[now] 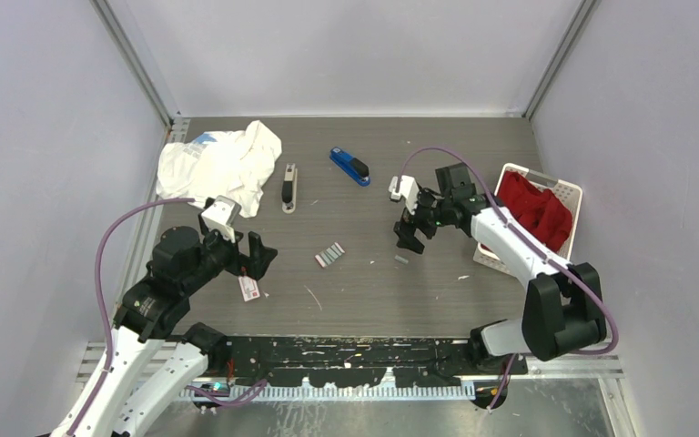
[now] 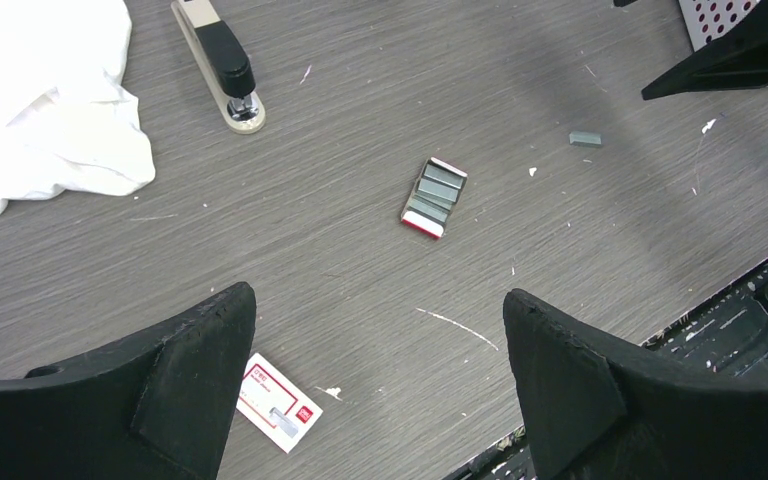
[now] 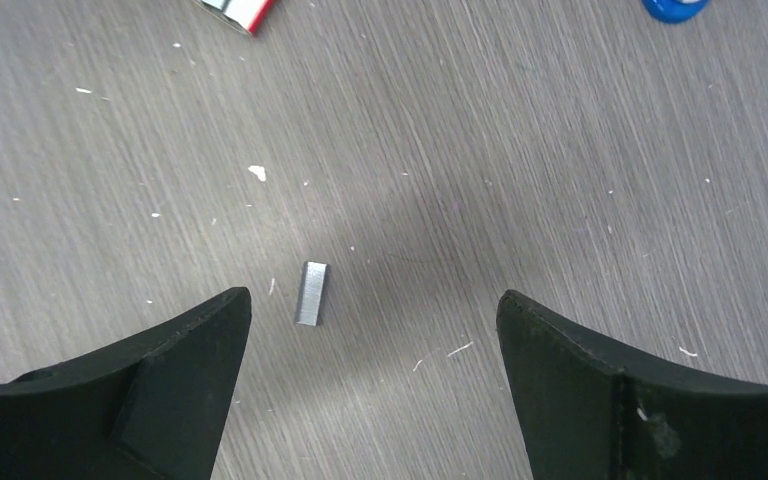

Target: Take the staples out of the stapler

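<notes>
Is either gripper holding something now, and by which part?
Nothing is held. The left gripper and the right gripper are both open and empty; one staple strip lies loose on the table below the right gripper.

grey table [image 1: 364, 291] holds cloth [image 1: 223, 164], beige stapler [image 1: 288, 188], blue stapler [image 1: 349, 166], staple strip [image 1: 400, 259], box [image 1: 329, 255], basket [image 1: 569, 191].

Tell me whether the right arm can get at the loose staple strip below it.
Probably yes. The right tool hangs open directly over the staple strip, which lies alone on the table with nothing covering it.
</notes>
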